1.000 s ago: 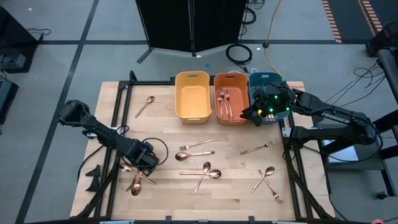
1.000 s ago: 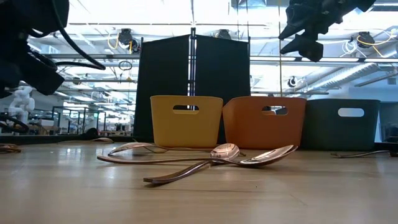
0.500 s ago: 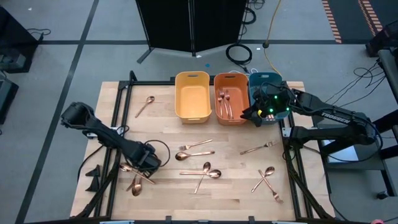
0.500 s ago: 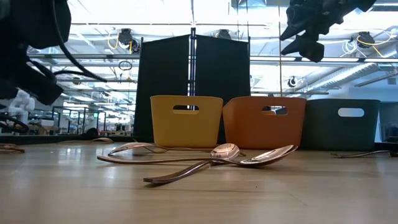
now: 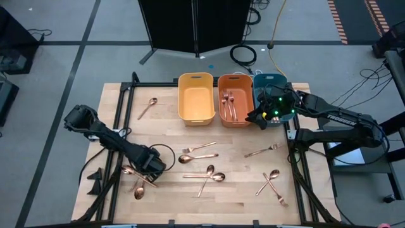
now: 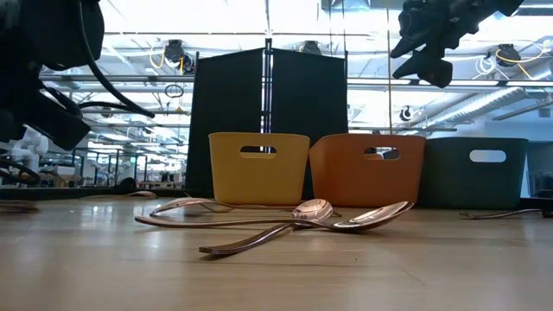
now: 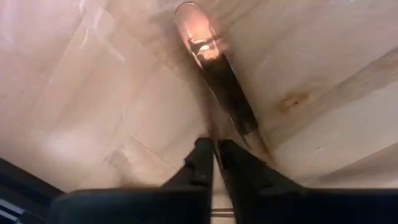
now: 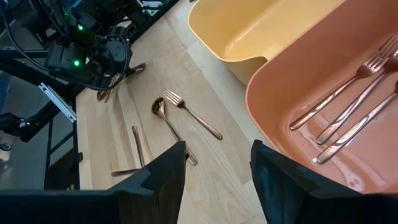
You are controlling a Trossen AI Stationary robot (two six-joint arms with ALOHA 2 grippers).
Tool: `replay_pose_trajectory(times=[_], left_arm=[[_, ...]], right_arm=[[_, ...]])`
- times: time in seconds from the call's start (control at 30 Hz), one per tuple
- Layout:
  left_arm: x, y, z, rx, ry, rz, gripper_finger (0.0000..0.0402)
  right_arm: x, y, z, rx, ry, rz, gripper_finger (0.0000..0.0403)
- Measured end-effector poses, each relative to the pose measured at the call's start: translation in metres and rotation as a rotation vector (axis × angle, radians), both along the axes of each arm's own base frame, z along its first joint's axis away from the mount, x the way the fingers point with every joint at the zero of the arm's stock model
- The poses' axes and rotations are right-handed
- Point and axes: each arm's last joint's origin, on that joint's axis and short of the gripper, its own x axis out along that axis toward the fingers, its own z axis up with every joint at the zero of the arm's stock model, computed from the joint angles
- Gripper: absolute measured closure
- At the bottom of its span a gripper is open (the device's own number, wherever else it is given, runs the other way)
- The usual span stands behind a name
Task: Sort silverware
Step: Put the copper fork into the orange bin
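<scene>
Left claw [image 5: 152,170] sits low over a spoon [image 7: 214,81] at the near left, fingers nearly together; it should pinch the handle squarely. Right claw [image 5: 258,116] hangs released over the bins [image 5: 235,119].

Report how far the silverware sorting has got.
Done: three forks lie in the orange bin. In hand: the left gripper is down at the pieces near the table's front-left. Left: loose spoons and forks across the table; the yellow bin is empty.

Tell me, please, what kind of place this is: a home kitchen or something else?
Probably a robotics lab or workshop, not a kitchen. The wooden table stands in a black metal frame on a grey floor marked with tape, cables lie loose behind it, and the low view shows a large hall with ceiling pipes.
</scene>
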Motion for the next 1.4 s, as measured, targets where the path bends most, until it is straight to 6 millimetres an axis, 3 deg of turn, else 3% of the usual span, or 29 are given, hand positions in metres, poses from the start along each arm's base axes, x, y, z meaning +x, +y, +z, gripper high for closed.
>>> replay_pose_trajectory(times=[0.37,0.53,0.87,1.2,1.4], left_arm=[[0.005,0.002,0.007,0.145,-0.090,0.110,0.0400],[0.006,0.011,0.021,0.379,-0.315,0.235,0.0401],[0.004,0.020,0.042,0.581,-0.595,0.393,0.0401],[0.018,0.018,0.050,0.731,-0.868,0.368,0.0401],[0.015,0.025,0.064,0.821,-0.965,0.393,0.0402]], right_arm=[[0.000,0.000,0.000,-0.001,0.001,0.000,0.0234],[0.000,0.000,0.000,-0.001,0.002,0.000,0.0234],[0.000,0.000,0.000,0.016,0.002,-0.010,0.0234],[0.000,0.001,0.000,0.059,-0.003,-0.013,0.0234],[0.000,0.001,0.000,0.072,-0.005,-0.022,0.0234]])
